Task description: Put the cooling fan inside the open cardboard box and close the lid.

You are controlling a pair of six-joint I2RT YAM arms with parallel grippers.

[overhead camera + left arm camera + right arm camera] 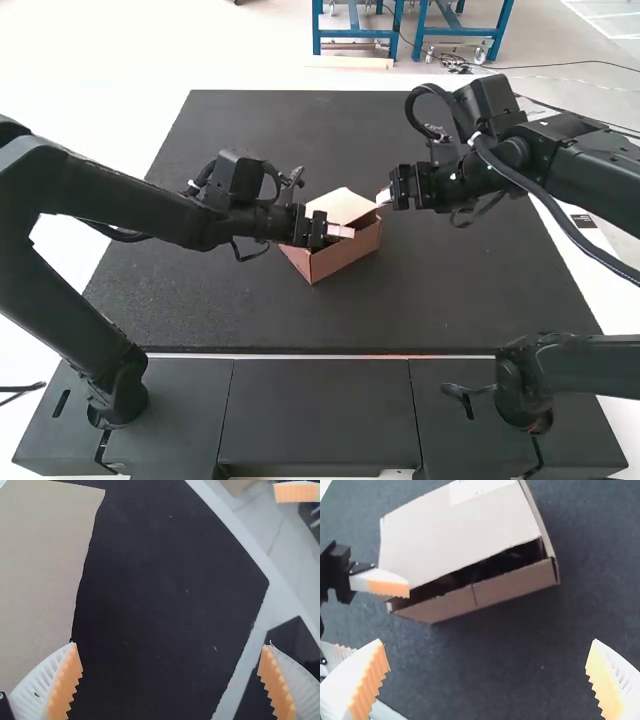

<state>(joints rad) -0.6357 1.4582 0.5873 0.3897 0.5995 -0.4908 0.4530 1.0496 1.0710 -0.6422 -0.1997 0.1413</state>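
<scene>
A black mat (200, 280) covers the table, and the cardboard box (345, 255) sits near its middle, turned corner-on towards the near edge. Its lid (465, 530) is lowered over the top but not flat down. In the right wrist view a dark slot remains between the lid and the front wall (485, 592).

The left arm reaches in from the left, and the left gripper (333, 230) is at the box's left side. Its white ribbed fingers are spread wide and grip nothing. In the left wrist view, plain cardboard (40, 570) lies beside one orange pad (62, 690), with bare mat between the two fingers. From the right wrist view, one finger of the left gripper (380, 584) has its tip at the lid's edge by the box's left corner. It cannot be told whether the tip presses on the card or only sits just beside it.

The right gripper (388, 195) hangs just beyond the box's far right corner. Its fingers are also wide apart, empty, and above the mat, clear of the box.

The slot under the lid is too dark to make out the cooling fan. The box's far walls are hidden by the lid.
</scene>
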